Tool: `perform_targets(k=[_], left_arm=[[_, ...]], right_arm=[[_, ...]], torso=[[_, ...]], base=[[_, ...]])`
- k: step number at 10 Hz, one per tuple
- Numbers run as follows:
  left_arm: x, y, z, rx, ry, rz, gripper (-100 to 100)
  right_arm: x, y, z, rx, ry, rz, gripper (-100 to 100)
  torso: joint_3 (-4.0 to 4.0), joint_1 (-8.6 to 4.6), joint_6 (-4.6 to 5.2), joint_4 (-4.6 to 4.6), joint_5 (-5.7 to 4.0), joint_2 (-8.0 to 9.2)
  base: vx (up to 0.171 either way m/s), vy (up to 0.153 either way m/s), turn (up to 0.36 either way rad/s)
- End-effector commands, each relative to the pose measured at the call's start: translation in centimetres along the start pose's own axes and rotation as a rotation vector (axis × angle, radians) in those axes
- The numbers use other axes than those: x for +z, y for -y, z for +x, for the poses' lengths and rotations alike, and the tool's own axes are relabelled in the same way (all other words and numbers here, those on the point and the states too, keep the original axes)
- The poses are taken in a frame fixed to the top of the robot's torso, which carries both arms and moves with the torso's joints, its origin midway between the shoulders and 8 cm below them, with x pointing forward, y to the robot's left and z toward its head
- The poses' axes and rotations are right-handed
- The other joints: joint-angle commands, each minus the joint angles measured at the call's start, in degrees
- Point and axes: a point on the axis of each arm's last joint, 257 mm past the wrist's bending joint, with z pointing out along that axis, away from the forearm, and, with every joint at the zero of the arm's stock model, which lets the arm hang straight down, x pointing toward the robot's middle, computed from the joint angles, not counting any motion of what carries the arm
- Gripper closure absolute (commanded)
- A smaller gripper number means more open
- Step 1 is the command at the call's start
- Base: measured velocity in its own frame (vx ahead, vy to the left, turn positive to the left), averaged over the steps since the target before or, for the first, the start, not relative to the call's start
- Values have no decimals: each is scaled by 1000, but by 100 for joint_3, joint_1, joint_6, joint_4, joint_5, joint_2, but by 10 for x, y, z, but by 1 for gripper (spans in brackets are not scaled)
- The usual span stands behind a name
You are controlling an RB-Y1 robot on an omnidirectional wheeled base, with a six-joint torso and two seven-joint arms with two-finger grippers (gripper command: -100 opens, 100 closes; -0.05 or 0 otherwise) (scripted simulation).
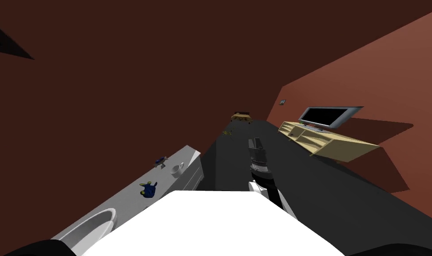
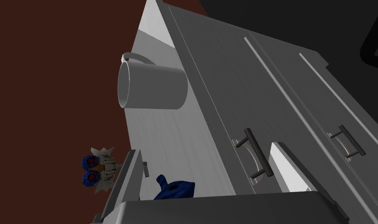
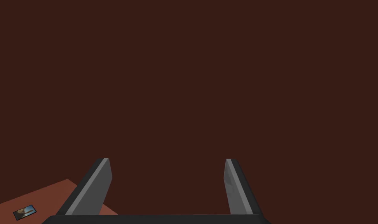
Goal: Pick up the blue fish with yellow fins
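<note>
**Still short of the fish, grip not yet closed**

The blue fish lies mid-depth on the grey cabinet top, between its wall edge and its front edge. The white mug stands further toward the end corner, and an owl-like toy stands by the wall edge.

The left gripper looks along the top with its 2 fingers spread wide. The fish shows low between them, nearer 1 blade and apparently untouched. That spread is probably meant to bracket the body before any squeeze.

The right gripper, also spread and empty, reaches ahead over the dark floor, probably parked clear of the work.
</note>
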Motion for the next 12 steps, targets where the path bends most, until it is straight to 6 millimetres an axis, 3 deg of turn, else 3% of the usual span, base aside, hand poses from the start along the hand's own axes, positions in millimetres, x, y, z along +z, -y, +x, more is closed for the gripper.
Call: perform_targets(k=[1, 2, 4, 5, 8, 12], left_arm=[[-12, -10, -13, 4, 22, -33, -100], [-29, -19, -27, 2, 47, -78, -100], [-33, -22, -33, 8, 58, -88, -100], [-50, -29, -48, 9, 84, -131, -100], [-75, -37, -71, 25, 129, -188, -100], [-149, -47, -133, 71, 254, -343, -100]], right_arm=[[0, 0, 0, 0, 0, 0, 0], [0, 0, 0, 0, 0, 0, 0], [0, 0, 0, 0, 0, 0, 0], [0, 0, 0, 0, 0, 0, 0], [0, 0, 0, 0, 0, 0, 0], [0, 0, 0, 0, 0, 0, 0]], torso=[[0, 0, 0, 0, 0, 0], [3, 3, -5, 1, 3, 4], [4, 3, -6, 2, 3, 7], [10, 2, -6, 4, 3, 19], [7, 1, -2, 3, 2, 12], [-1, 6, -3, 0, 2, -2]], base=[[78, -7, -97], [87, -19, -213], [56, -3, -29], [64, -21, -192], [64, -9, -127], [94, 6, -246]])
